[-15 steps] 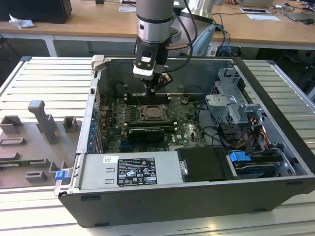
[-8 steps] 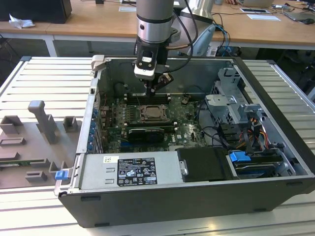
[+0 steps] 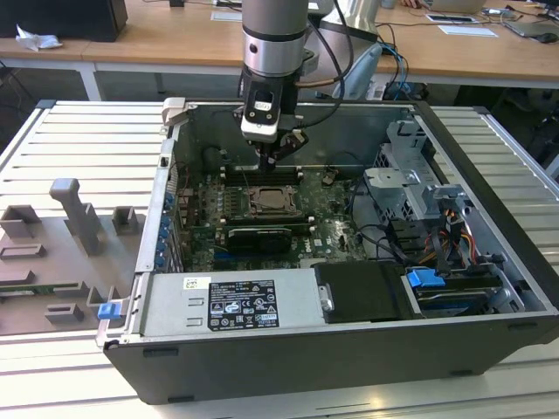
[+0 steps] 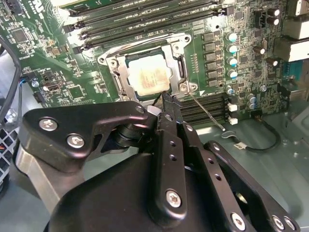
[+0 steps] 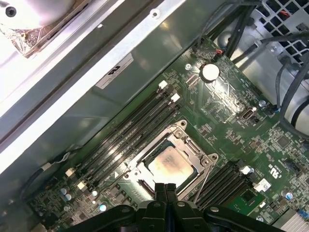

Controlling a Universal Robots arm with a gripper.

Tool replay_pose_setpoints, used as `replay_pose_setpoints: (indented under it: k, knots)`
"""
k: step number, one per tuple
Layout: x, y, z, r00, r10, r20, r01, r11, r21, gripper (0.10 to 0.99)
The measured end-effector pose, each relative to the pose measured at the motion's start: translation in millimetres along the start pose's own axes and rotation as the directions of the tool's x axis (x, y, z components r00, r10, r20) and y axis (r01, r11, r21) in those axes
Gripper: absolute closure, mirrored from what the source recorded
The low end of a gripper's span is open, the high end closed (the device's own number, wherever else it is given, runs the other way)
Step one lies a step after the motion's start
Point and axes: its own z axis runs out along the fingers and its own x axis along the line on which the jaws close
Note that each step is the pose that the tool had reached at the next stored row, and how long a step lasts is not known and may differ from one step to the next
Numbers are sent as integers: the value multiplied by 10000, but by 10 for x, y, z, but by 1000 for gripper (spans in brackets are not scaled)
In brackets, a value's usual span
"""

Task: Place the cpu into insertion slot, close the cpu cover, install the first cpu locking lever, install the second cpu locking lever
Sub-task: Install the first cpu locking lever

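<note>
1. Gripper (image 4: pixel 166 97): we see its two black fingers (image 5: pixel 161 193) pressed together with nothing between them. The tips hang just over one corner of the insertion slot (image 4: pixel 110 62). We cannot tell whether they touch it.
2. Arm (image 3: pixel 275 44): it reaches straight down into the open computer case (image 3: pixel 262 384), close to the case's far wall.
3. Cpu (image 4: pixel 148 77): the pale square chip lies flat inside the insertion slot, near the middle of the green circuit board (image 4: pixel 58 63).
4. Cpu cover (image 4: pixel 120 79): the silvery frame lies flat around the chip, which shows through its window.
5. Locking lever (image 4: pixel 206 112): we note a thin metal rod running out from the socket corner nearest the fingertips, slanting across a bank of memory slots.
6. Memory slots (image 4: pixel 145 19): long black rows flank the socket on two opposite sides of the board.
</note>
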Motion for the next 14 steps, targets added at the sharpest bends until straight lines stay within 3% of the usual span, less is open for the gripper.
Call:
replay_pose_setpoints:
  k: [10, 14]
  knots:
    - [0, 0, 0, 9979, -654, -21, 654, 9979, 8, 980]
    - [0, 0, 0, 9930, -1178, -38, 1178, 9930, 14, 980]
